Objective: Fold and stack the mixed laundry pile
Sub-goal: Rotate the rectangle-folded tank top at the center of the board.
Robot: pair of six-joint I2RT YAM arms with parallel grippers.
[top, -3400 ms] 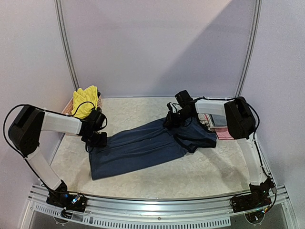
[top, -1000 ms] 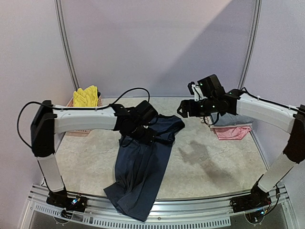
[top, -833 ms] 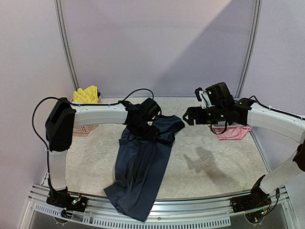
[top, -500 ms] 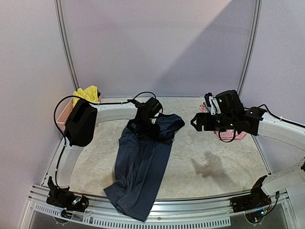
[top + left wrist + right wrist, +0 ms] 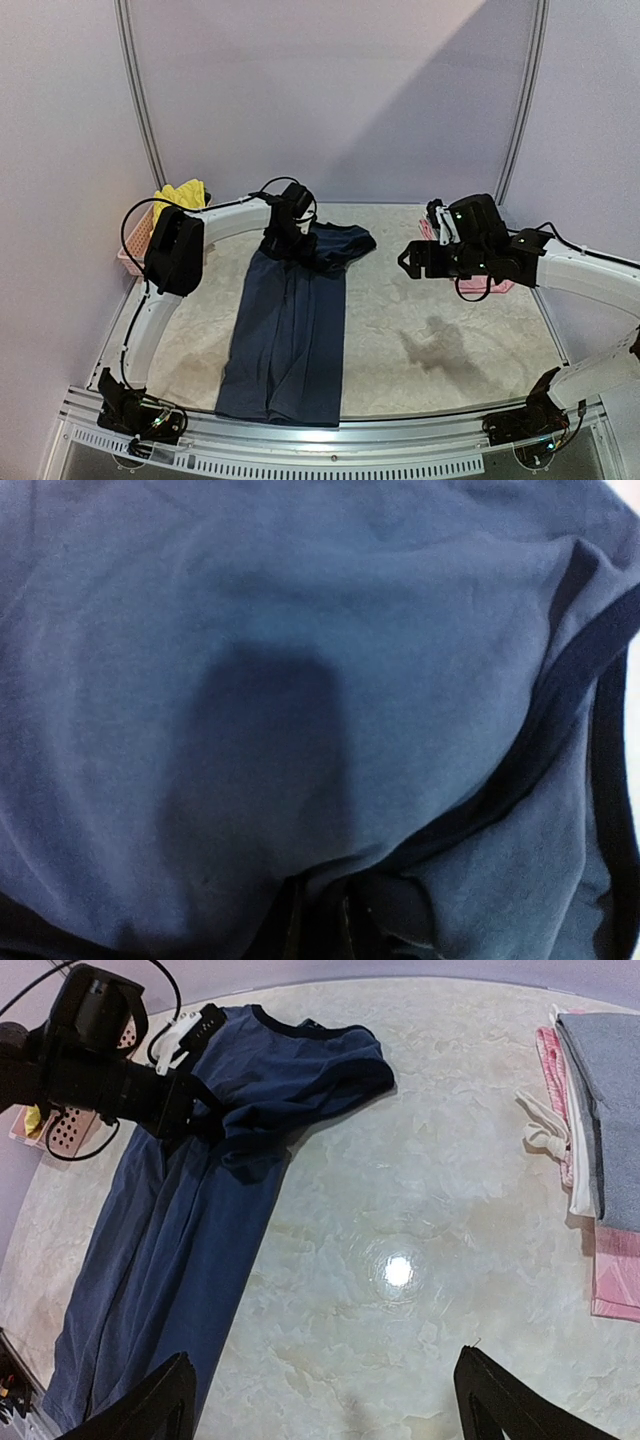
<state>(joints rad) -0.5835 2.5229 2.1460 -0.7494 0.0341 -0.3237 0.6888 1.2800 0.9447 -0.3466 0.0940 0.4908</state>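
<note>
Pulling toward the far side, the left end effector (image 5: 287, 240) had dragged the navy blue top (image 5: 290, 340) straight. A second earlier it lay skewed with its hem hanging off the near edge. Now it ran as one long strip down the left-centre of the table (image 5: 440, 350), hem at the near edge, collar end rumpled at the far end. In the left wrist view cloth puckered into the fingers, which were pressed nearly together, pinching the top near the collar. The right end effector (image 5: 320, 1405) had backed off to the right and hung above bare table, fingers spread, holding nothing. Folded stack (image 5: 600, 1090) of grey, white and pink sat far right. Yellow garment (image 5: 180, 195) remained in the basket (image 5: 130, 250). Judgement: top laid out lengthwise, folding could start; sleeve area not flat yet.
</note>
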